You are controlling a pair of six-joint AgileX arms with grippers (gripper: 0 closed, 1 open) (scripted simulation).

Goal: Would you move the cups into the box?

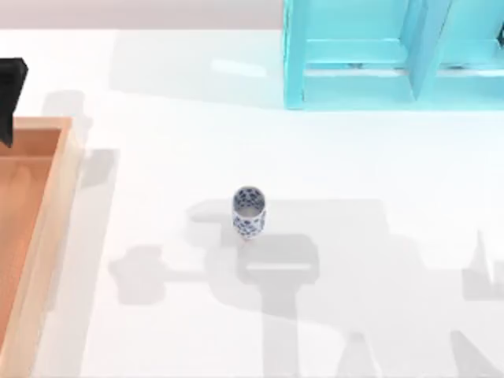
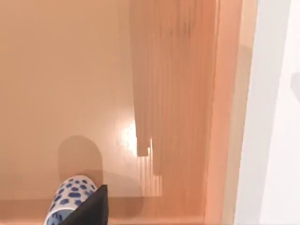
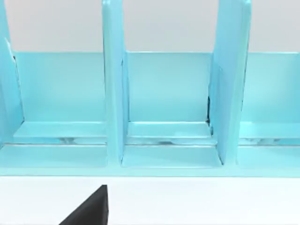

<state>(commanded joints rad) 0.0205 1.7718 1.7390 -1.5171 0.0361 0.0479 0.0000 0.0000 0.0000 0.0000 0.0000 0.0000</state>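
Observation:
One white cup with a blue floral pattern [image 1: 249,211] stands upright on the white table, near the middle. The wooden box [image 1: 49,236] lies along the table's left edge, its orange-brown floor open to view. A dark part of my left arm [image 1: 11,87] hangs over the box's far end. In the left wrist view a second cup [image 2: 69,199] is down by the box floor [image 2: 70,84], partly covered by a black part of my left gripper [image 2: 91,210]. My right gripper [image 3: 89,211] faces the turquoise frame.
A turquoise shelf-like frame [image 1: 378,55] stands at the table's far right, with upright dividers [image 3: 112,93]. Arm shadows fall across the white table in front of the standing cup. The box's tan right wall [image 2: 229,112] borders the table.

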